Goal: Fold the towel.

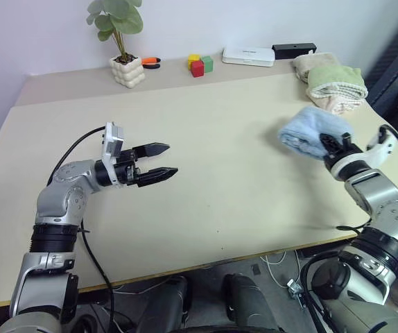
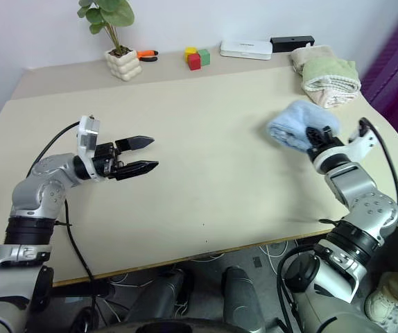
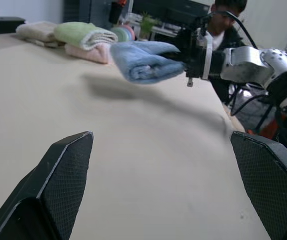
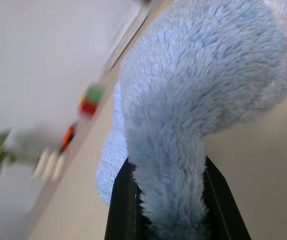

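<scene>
Carrying the folded towel (image 1: 308, 134): best kept level, grip firm so the layers stay together. Right gripper (image 1: 332, 146) jaws clamped on its near edge, holding it above the desk (image 1: 220, 173). Light blue, fluffy, bundled thick. Left gripper (image 1: 159, 161) jaws wide, empty.

I can't see the towel's (image 4: 193, 90) tag or border; its bundled folds hide them, and the right gripper's (image 4: 171, 200) fingertips too.
</scene>
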{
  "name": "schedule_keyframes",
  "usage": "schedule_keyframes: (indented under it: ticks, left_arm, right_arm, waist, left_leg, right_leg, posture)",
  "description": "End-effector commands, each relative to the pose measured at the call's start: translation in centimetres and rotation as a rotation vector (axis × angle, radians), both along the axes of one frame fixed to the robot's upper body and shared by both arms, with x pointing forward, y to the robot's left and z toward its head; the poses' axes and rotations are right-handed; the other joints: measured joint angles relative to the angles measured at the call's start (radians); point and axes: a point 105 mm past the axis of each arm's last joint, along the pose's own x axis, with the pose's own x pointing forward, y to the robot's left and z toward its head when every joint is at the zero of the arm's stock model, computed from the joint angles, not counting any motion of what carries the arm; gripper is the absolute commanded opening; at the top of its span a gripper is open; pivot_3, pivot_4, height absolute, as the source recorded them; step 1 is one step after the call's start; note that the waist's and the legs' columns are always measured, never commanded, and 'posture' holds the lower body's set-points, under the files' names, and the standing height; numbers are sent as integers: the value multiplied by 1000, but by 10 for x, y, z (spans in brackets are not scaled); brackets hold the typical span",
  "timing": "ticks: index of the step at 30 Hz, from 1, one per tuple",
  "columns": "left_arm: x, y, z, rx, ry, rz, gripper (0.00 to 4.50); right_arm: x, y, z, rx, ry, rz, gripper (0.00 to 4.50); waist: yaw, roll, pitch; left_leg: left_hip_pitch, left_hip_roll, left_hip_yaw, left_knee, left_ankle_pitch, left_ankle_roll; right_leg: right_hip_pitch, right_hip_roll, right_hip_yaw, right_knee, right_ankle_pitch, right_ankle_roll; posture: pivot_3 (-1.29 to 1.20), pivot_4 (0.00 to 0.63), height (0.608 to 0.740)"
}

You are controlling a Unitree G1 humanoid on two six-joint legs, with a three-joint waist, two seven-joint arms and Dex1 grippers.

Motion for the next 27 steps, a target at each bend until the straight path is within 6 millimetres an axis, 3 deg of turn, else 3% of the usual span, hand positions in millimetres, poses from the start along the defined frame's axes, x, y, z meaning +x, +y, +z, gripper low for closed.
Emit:
schedule_keyframes:
  ticks: [1,4,7,15,16,18,23,27]
  left_arm:
    - [-6,-2,6,19,-34,-76,4500]
    - [-3,-3,3,37,-36,-71,4500]
    - [2,-3,1,52,-56,-52,4500]
    - [4,-15,-1,62,-113,-48,4500]
    - [5,-17,-1,60,-113,-46,4500]
    - [9,-16,-3,53,-99,-30,4500]
    - [12,-19,-4,35,-104,-24,4500]
    - [10,-27,-4,10,-103,-32,4500]
  right_arm:
    - [-11,-18,13,-35,-9,-130,62]
    - [-12,-11,0,-55,45,-138,62]
    - [-18,-20,-15,-90,109,-212,62]
    - [-16,-27,-20,-133,142,-218,62]
    - [-16,-26,-21,-119,141,-212,854]
    - [-17,-24,-22,-112,143,-223,1635]
    - [-20,-35,-16,-114,136,-263,4301]
    - [-31,-59,-20,-206,213,-339,4460]
  waist:
    - [3,0,0]
    - [5,0,0]
    - [6,0,0]
    - [7,1,0]
    - [7,1,0]
    - [7,1,0]
    - [7,1,0]
    - [12,1,0]
  left_leg:
    - [0,0,0,0,0,0]
    - [0,0,0,0,0,0]
    - [0,0,0,1,0,0]
    - [0,0,0,1,0,0]
    - [0,0,0,1,0,0]
    - [0,0,0,1,0,0]
    - [0,0,0,1,0,0]
    - [0,0,0,2,0,0]
  right_leg:
    - [0,0,0,0,0,0]
    - [0,0,0,0,0,0]
    - [0,0,0,0,0,0]
    - [1,0,0,0,0,0]
    - [1,0,0,0,0,0]
    - [1,0,0,0,0,0]
    - [1,0,0,0,0,0]
    - [1,0,0,0,0,0]
  posture:
    - [0,150,740]
    - [0,150,740]
    - [0,150,740]
    - [0,150,740]
    - [0,150,740]
    - [0,150,740]
    - [0,150,740]
    - [0,150,740]
